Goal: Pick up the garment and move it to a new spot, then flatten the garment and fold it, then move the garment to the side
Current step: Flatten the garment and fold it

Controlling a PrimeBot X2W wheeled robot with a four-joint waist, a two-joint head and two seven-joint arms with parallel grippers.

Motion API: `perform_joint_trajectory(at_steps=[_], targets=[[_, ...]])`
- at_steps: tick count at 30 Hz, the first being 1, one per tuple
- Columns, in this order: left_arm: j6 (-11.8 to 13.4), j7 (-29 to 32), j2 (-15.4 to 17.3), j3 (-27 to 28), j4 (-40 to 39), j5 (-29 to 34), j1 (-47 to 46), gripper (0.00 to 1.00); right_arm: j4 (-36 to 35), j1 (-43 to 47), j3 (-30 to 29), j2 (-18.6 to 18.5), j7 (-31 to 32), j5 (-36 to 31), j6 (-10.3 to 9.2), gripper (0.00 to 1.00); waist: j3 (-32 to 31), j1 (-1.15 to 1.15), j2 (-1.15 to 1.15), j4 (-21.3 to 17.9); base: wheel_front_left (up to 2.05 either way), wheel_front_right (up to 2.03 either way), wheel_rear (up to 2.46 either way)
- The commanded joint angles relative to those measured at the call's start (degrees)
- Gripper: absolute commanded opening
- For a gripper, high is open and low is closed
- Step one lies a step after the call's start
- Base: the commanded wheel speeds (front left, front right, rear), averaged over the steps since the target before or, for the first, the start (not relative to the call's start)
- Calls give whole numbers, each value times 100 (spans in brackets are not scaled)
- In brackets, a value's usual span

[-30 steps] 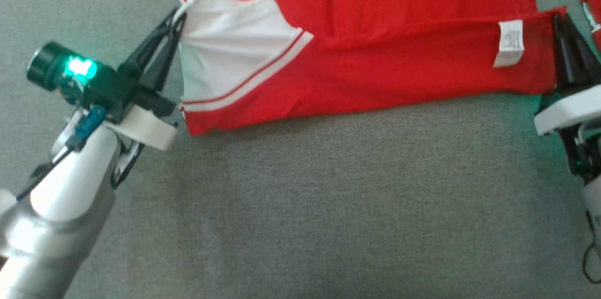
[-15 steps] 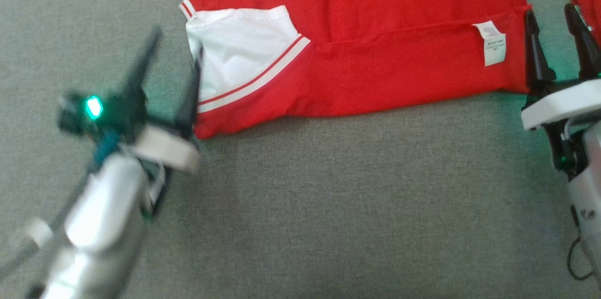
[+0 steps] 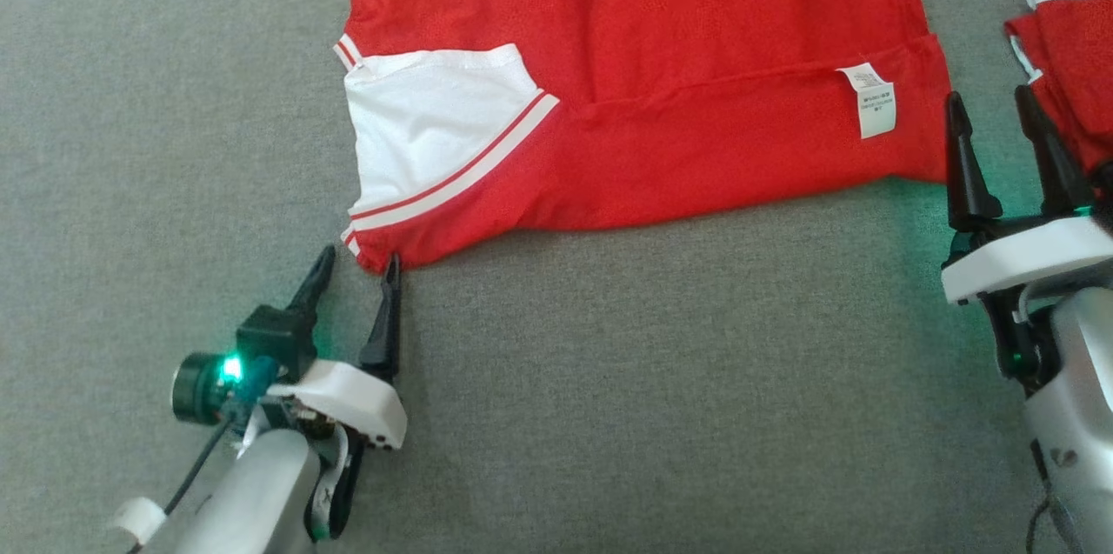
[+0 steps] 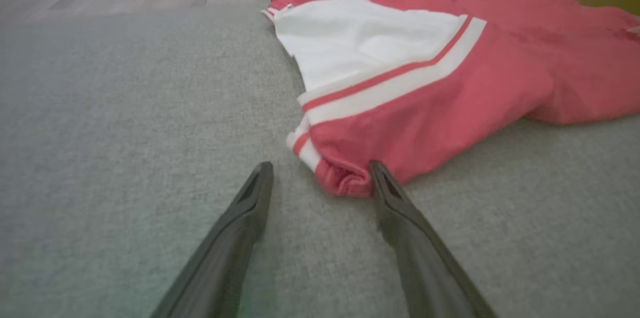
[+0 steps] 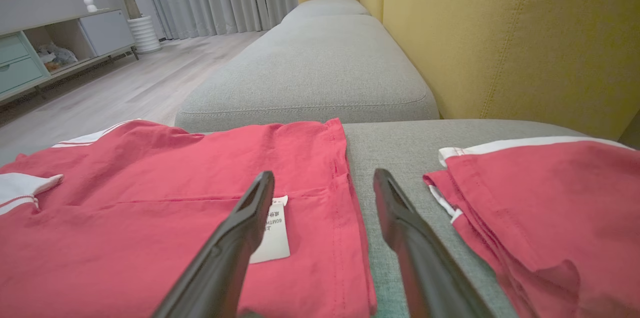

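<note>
Red cloth with white panels, the garment lies spread on the grey sofa cushion, its lower part doubled up over itself. Its far edge runs off the top of the head view, so I can't make out the collar. A white label sits near its right edge, the print too small to read. From the right wrist view one dark finger covers part of that label.

The left gripper has its fingers spread wide and grips nothing. The garment's near-left corner pokes in between the tips, against the inner finger; whether cloth and finger actually touch is hard to tell. The right gripper is likewise spread and empty, one finger just beside the garment's right edge.

Beyond it lies a second red piece, folded and cut off by the frame.
</note>
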Motion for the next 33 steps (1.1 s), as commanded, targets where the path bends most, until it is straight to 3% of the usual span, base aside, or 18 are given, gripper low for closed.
perform_joint_trajectory(at_steps=[1, 7, 8, 9, 10, 14, 23, 24, 25, 26, 33], targets=[[62, 56, 97, 164, -112, -21, -39, 100, -173, 89, 45, -26, -60, -40, -4, 100, 6, 1, 0, -5, 0, 0, 0], [86, 226, 75, 35, 21, 57, -205, 100, -127, 111, 32, -17, -61, -16, -4, 100, 49, 1, 0, 1, 0, 0, 0], [47, 254, 59, 14, 43, 36, -229, 73, -105, 112, 47, -23, -61, -12, -4, 100, 56, 1, 0, 7, 0, 0, 0], [6, 276, 57, -18, 62, 35, -252, 30, -78, 110, 60, -29, -61, -6, -4, 100, 61, 1, 0, 13, 0, 0, 0], [-43, 295, 52, -47, 70, 22, -262, 0, -32, 111, 65, -33, -61, 12, -4, 100, 62, 1, 0, 21, 0, 0, 0], [-112, 262, 85, -72, -39, -7, -257, 0, 269, 74, 71, -29, -61, 98, -4, 100, 65, 1, 0, 48, 0, 0, 0], [33, 237, 443, 15, -630, 106, -209, 0, 1206, -244, 65, 58, 47, 119, -4, 100, 96, 1, 0, 133, 0, 0, 0], [51, 245, 478, 20, -688, 121, -206, 0, 1298, -292, 70, 77, 80, 147, -4, 64, 107, 1, 0, 138, 0, 0, 0], [66, 249, 506, 29, -742, 126, -201, 0, 1375, -342, 94, 102, 119, 177, -4, 18, 121, 1, 0, 141, 0, 0, 0], [83, 253, 533, 36, -790, 134, -195, 0, 1419, -387, 144, 122, 137, 208, -4, 0, 135, 1, 0, 141, 0, 0, 0], [192, 142, 755, 112, -1209, 174, -32, 0, 1338, -387, 402, -17, 42, 416, -4, 0, 152, 1, 0, 92, 0, 0, 0]])
